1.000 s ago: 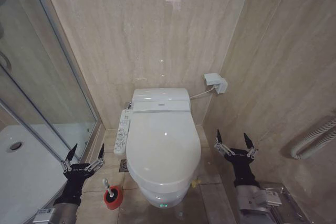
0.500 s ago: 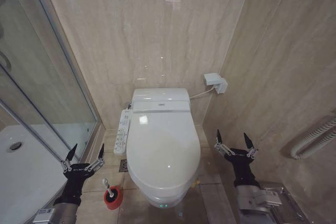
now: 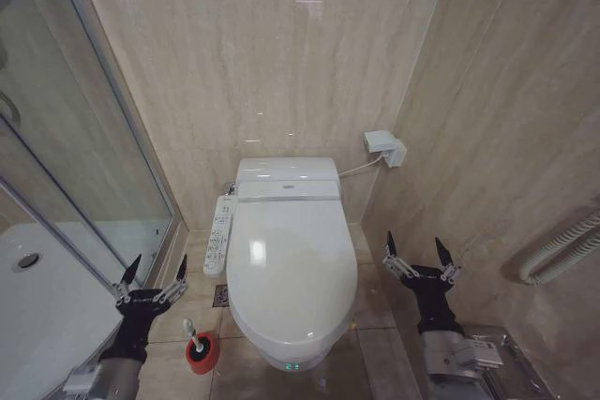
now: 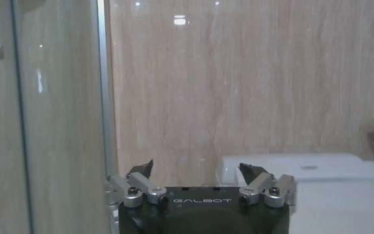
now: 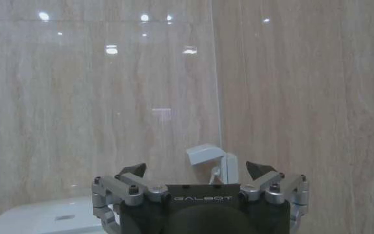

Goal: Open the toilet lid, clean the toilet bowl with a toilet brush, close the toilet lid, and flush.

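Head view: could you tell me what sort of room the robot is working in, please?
A small tiled bathroom: a white bidet toilet with its toilet lid shut, a glass shower enclosure beside it, and a toilet brush on the floor.

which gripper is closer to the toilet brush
Left. The left gripper hangs open just above and to the left of the toilet brush; the right gripper, also open, is across the toilet lid.

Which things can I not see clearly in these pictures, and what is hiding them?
- Toilet bowl: its inside is hidden in the head view by the closed toilet lid.
- Toilet brush: the bristles sit down in the red holder in the head view.
- Control panel: the button labels are too small to read in the head view.
- Toilet: cut off by the edge in the left wrist view, behind the open left gripper.
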